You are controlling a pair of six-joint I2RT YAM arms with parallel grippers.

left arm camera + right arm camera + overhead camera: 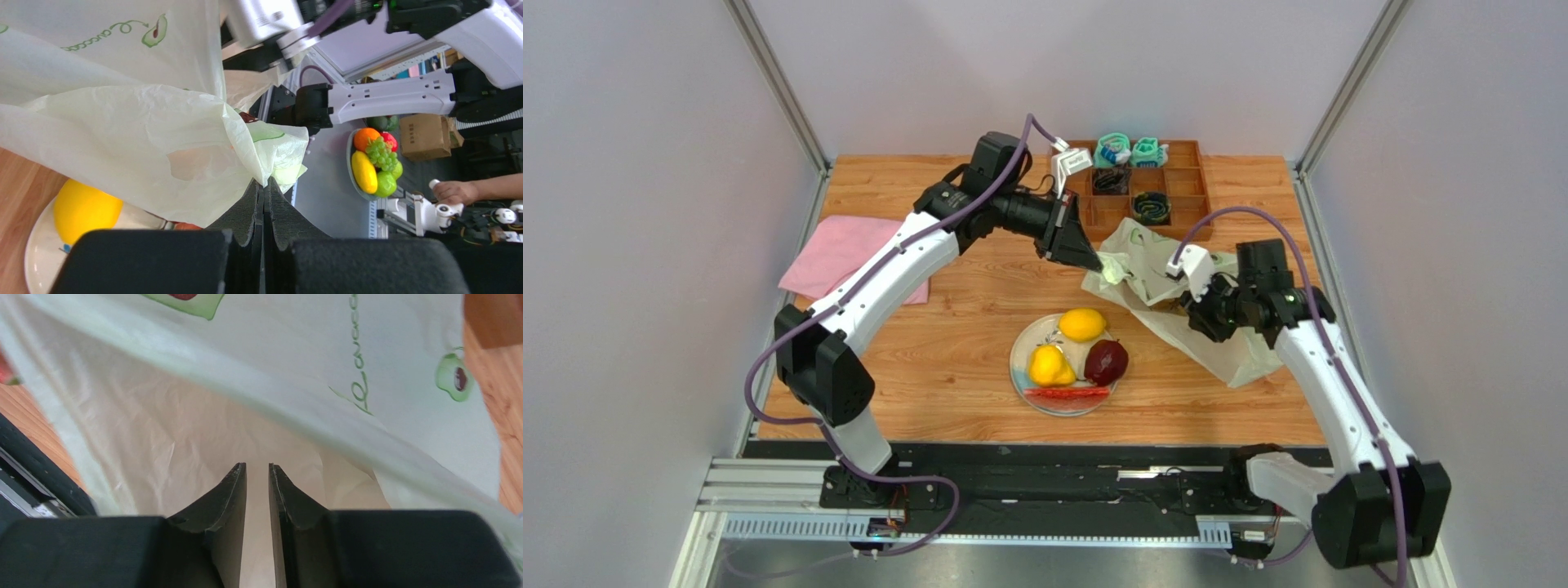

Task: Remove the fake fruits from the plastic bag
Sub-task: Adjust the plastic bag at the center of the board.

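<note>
left gripper (265,184) pressed together on a fold of the plastic bag (1151,260), holding that edge up. right gripper (256,468) sits inside the bag mouth, jaws a narrow slit apart, nothing visible between them, film ahead and overhead. risks: the thin film slips from the left pinch and the mouth drops over the right fingers, or the right jaws catch film instead of fruit and drag the bag. cannot tell if any fruit is left inside. plate (1017,355), below and nearside of the left gripper, holds four fake fruits: yellow pear (1051,365), yellow piece (1082,324), dark red round one (1107,361), red slice (1063,393). wooden tray (1187,184), beyond both grippers, holds small teal and black items.
</note>
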